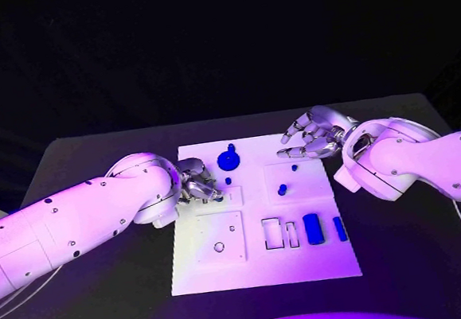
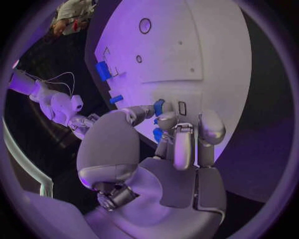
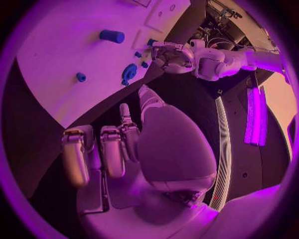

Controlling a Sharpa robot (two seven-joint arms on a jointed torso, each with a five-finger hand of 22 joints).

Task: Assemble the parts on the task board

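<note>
At the task board's [image 1: 315, 264] left edge, my left robot hand [image 1: 196, 182] pinches a small blue part [image 2: 159, 107]; next, seating it. My right robot hand [image 1: 311, 136] hovers released.

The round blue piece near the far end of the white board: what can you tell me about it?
The round blue piece is a flat disc of what looks like plastic, with a thin stem sticking out of its far side and a hole through its middle, as the right wrist view shows. It lies flat on the white task board near its far edge. Neither hand touches it: the left hand is beside it, the right hand farther off.
</note>
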